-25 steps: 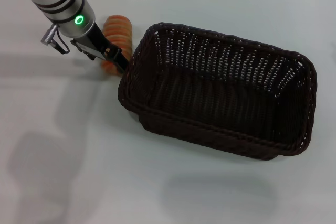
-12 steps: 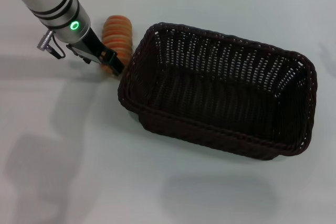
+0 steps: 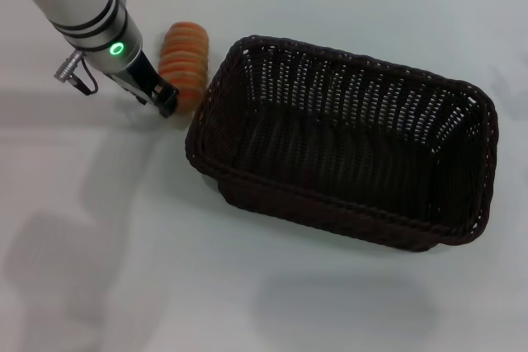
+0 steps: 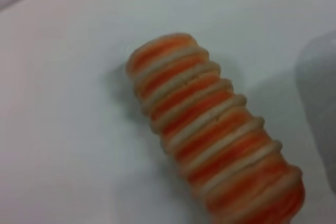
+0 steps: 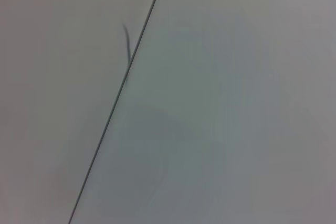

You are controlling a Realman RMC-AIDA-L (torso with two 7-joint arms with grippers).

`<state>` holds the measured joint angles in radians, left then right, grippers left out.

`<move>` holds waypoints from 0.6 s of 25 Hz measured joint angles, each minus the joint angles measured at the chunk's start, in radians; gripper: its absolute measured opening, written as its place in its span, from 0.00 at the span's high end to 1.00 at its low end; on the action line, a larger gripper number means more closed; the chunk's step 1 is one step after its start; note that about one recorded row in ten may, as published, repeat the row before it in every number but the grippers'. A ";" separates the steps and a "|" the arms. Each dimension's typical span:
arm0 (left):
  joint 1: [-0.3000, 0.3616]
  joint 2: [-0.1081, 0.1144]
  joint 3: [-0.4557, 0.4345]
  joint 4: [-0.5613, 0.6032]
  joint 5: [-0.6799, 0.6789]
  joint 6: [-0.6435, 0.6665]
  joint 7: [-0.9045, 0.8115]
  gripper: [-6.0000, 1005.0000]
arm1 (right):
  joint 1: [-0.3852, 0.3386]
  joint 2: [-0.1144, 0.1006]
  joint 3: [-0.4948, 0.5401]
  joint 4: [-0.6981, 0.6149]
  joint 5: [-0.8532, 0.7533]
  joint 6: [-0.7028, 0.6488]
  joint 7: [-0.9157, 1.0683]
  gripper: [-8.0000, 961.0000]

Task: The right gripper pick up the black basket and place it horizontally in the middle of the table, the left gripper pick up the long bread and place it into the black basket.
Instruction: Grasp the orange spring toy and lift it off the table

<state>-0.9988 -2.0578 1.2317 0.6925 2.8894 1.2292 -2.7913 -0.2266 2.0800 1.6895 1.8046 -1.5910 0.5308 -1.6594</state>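
The left claw [image 3: 167,100], on the silver-grey arm with the glowing green ring, sits low over the plain white counter [image 3: 99,228], and the small oblong golden-tan long bread with orange crosswise ridges [image 3: 183,66] lies just beside it, on the far side and toward the basket. The bread's long axis runs away from the robot, aslant to the claw's reach, so the claw is at the left flank, close to the near end. The large rectangular dark woven wicker black basket [image 3: 346,142] rests on the counter just beyond the bread, its braided rim near the roll.

Whether the left claw is spread or clenched cannot be told; only a dark tip shows. The left wrist view shows the bread [image 4: 215,135] alone, cut off at one end. The right claw is out of sight; its wrist view shows only bare surface.
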 joint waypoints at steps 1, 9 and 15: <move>0.010 -0.001 0.027 0.017 0.000 -0.006 0.000 0.43 | 0.000 0.000 0.000 0.000 0.000 0.000 0.000 0.43; 0.078 -0.004 0.072 0.151 0.001 -0.019 0.004 0.81 | 0.000 0.000 -0.002 -0.002 0.000 0.000 0.000 0.43; 0.149 -0.001 0.070 0.275 0.001 -0.012 0.000 0.92 | 0.000 0.000 -0.004 -0.001 0.000 0.000 0.000 0.43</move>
<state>-0.8496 -2.0586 1.3015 0.9677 2.8900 1.2176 -2.7915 -0.2270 2.0800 1.6858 1.8033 -1.5915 0.5307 -1.6591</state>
